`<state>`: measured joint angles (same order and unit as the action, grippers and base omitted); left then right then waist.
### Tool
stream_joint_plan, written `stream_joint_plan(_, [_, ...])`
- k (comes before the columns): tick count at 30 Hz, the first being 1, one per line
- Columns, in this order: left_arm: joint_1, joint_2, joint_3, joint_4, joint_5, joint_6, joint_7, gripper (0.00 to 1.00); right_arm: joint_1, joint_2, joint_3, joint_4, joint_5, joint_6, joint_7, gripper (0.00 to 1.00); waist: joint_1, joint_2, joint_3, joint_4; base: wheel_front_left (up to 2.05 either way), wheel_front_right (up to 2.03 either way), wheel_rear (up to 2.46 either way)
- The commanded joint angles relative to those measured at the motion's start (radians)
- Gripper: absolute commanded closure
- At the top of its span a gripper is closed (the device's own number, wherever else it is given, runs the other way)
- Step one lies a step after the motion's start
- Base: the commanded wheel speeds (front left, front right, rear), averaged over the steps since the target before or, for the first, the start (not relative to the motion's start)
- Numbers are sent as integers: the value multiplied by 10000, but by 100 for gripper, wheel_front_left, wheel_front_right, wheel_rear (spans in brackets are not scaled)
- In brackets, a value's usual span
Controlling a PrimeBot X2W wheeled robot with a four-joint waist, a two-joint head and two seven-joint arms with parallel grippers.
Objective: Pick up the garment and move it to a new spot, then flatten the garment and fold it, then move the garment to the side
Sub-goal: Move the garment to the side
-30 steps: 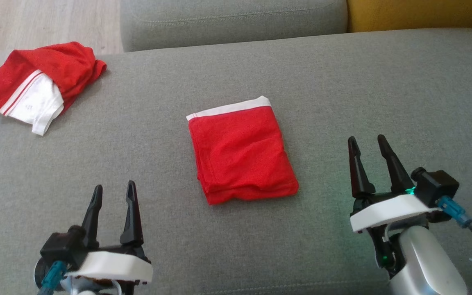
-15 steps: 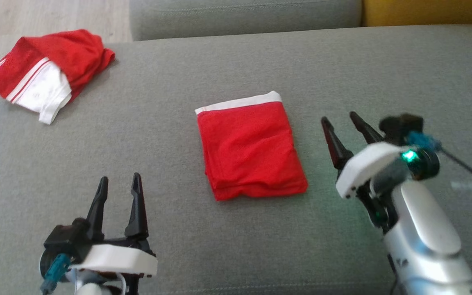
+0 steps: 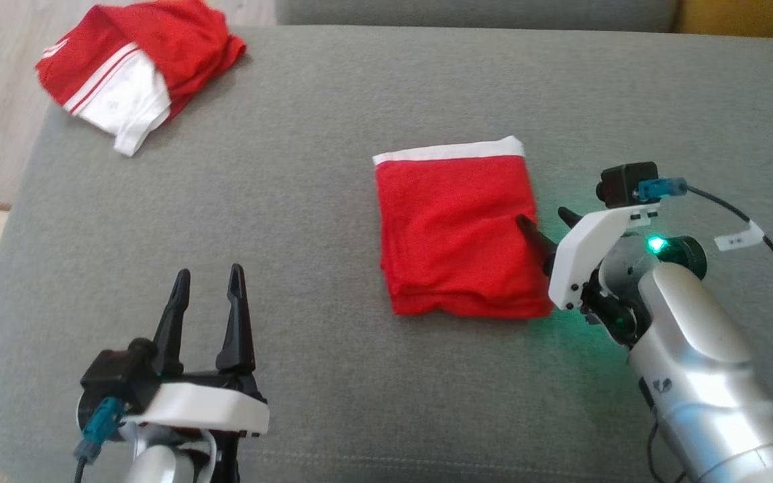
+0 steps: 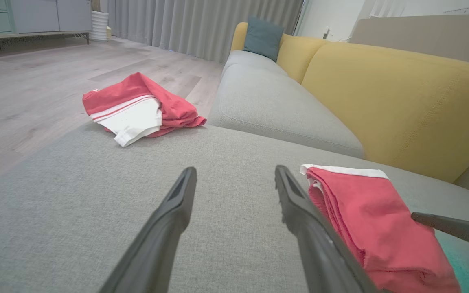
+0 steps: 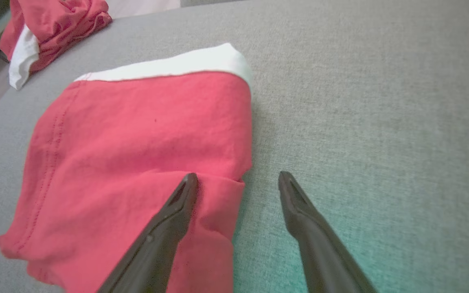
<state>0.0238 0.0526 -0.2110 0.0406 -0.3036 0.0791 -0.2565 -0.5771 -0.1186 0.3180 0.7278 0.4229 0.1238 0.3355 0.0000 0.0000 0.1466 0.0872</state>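
At the far left corner of the grey sofa seat (image 3: 306, 134) lies a crumpled red-and-white garment (image 3: 138, 64), well apart from everything else. Nearer, at lower left, the left claw (image 3: 209, 272) hovers over the grey cushion, its two dark fingers spread and holding nothing. Right of centre, the folded red garment (image 3: 457, 235) lies flat on the seat, a neat rectangle with a white band along its far edge. At its right edge is the right claw (image 3: 542, 216), fingers apart. One fingertip is over the red cloth, the other over the grey fabric just beside it. Whether either touches cannot be told. A green light (image 3: 656, 243) glows on that wrist.
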Motion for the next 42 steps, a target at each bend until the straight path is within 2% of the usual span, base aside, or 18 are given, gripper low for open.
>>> stream_joint_plan(1, [-442,-24,281,-260,-75,55,-53,0,-560,-15,289,124,124,69,123,0,0,0,128,254,0,0,0])
stream_joint_plan(8, [-454,-24,245,-224,-92,59,-53,0,-982,-76,696,1185,604,69,634,0,0,0,157,483,0,0,0])
stream_joint_plan(9, [-446,-24,238,-221,-92,56,-53,0,-1036,-99,757,1302,668,69,647,15,0,0,156,506,0,0,0])
stream_joint_plan(11, [-431,-24,229,-213,-91,51,-53,0,-1124,-120,867,1487,810,69,611,59,0,0,149,533,0,0,0])
stream_joint_plan(13, [-411,-24,238,-202,-85,55,-53,0,-1190,-116,989,1628,988,69,588,82,0,0,138,529,0,0,0])
stream_joint_plan(14, [-399,-24,245,-203,-78,57,-53,0,-1223,-126,1055,1677,1071,69,549,100,0,0,133,515,0,0,0])
stream_joint_plan(20, [-347,-24,259,-223,77,-10,-53,0,-1420,-335,1433,1861,1457,69,166,100,0,0,105,186,0,0,0])
stream_joint_plan(26, [-450,-24,256,-288,328,-152,-53,0,-1819,-799,1617,2048,1584,69,-310,100,0,0,277,-618,0,0,0])
stream_joint_plan(34, [-735,-19,162,-417,704,-347,-53,0,-2541,-1105,1808,1957,1713,69,-794,100,0,0,809,-2589,0,0,0])
stream_joint_plan(42, [-1158,175,57,-343,1014,-499,-53,0,-3210,-863,1907,1909,1903,69,-1248,100,0,0,1351,-4690,0,0,0])
